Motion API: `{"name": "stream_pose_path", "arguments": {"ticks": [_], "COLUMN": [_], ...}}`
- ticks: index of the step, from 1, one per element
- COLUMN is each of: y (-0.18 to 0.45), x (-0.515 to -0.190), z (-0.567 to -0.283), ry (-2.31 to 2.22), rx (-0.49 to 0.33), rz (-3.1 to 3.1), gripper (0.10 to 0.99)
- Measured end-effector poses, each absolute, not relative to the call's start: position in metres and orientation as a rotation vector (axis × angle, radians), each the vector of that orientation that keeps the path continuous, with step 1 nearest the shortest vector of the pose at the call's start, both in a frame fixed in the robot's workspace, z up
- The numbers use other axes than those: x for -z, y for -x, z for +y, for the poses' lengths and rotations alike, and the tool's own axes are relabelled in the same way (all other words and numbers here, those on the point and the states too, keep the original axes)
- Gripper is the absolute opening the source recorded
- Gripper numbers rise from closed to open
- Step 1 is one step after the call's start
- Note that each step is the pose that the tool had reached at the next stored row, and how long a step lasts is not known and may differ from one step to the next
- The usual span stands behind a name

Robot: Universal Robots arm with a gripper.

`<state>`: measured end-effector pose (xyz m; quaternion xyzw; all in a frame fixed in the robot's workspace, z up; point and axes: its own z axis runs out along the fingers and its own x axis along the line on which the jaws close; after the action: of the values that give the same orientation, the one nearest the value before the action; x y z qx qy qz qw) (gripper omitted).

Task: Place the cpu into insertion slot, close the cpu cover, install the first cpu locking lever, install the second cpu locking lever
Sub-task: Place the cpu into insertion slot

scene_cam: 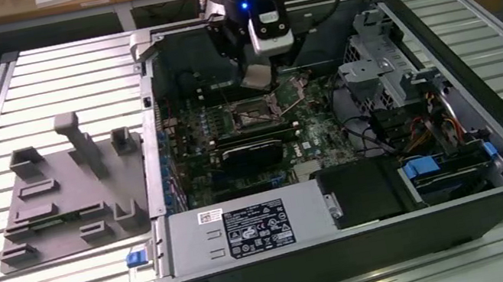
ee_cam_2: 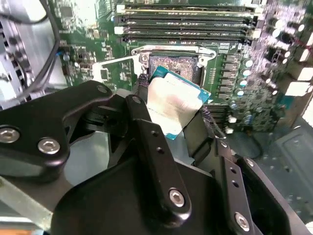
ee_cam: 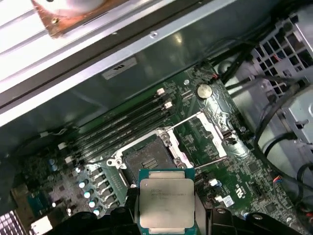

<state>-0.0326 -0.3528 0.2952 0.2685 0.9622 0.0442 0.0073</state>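
Nothing legible anywhere. Print is there, just too small to make out:
- exterior view: black label [scene_cam: 259,231] with rows of white marks, and a white sticker [scene_cam: 210,216] just beside it, both on the grey power supply box [scene_cam: 181,240]. Can't read either.
- first wrist view: cpu [ee_cam: 165,198] lid has a few faint lines of print, unreadable.
- first wrist view: wall sticker [ee_cam: 120,68], pale with dark marks, on the chassis wall [ee_cam: 176,51]; small white board sticker [ee_cam: 226,200] on the motherboard [ee_cam: 254,171] near the cpu. Neither is readable.
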Motion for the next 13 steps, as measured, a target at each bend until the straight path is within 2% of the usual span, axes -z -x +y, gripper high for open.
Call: {"name": "stream_pose_path", "arguments": {"ticks": [13], "y": [0.0331], "x": [-0.2857], "z": [-0.3528], "ry": [-1.141], "rx": [-0.134], "rz": [2.897], "gripper": [0.537]}}
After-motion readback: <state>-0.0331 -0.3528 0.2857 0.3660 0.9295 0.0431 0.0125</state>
